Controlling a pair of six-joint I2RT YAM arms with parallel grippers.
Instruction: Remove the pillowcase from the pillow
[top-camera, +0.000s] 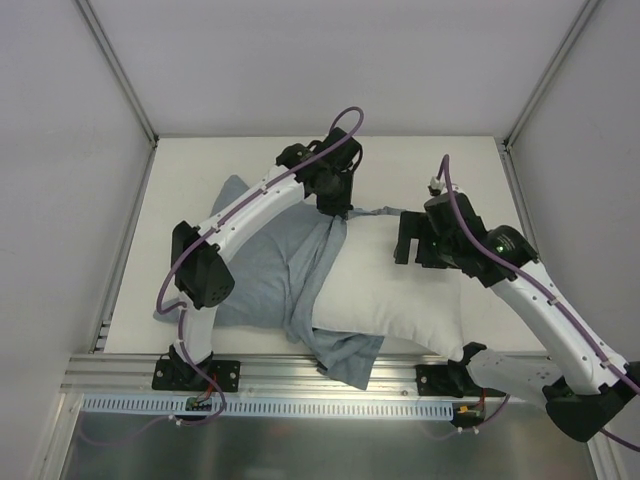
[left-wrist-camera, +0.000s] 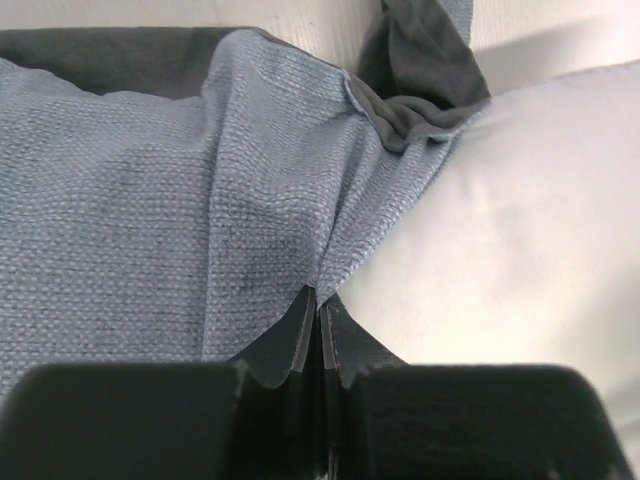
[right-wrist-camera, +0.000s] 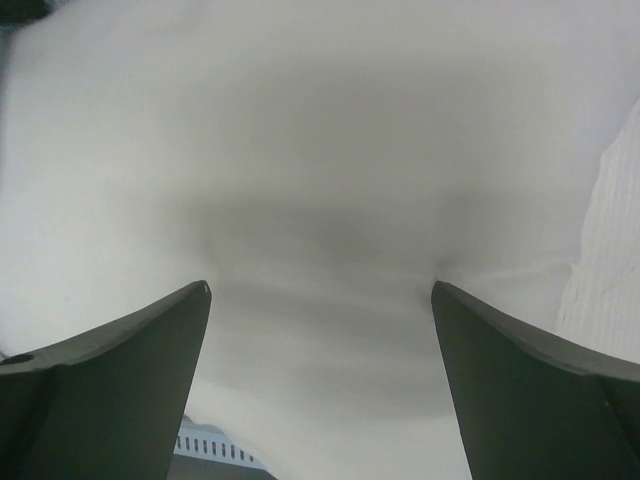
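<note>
The white pillow (top-camera: 400, 290) lies across the table's middle, its right part bare. The blue-grey pillowcase (top-camera: 265, 275) covers its left end and spills over the front edge. My left gripper (top-camera: 335, 208) is shut on a pinched fold of the pillowcase (left-wrist-camera: 270, 200) at the pillow's far edge; the bare pillow (left-wrist-camera: 520, 200) shows to the right. My right gripper (top-camera: 408, 240) is open, its fingers (right-wrist-camera: 130, 350) held above the pillow (right-wrist-camera: 320, 150), which fills the right wrist view.
The white table (top-camera: 200, 170) is walled by white panels with metal posts at the back corners. A metal rail (top-camera: 300, 375) runs along the front edge, where the arm bases are bolted. A slotted strip (right-wrist-camera: 215, 445) shows under the pillow.
</note>
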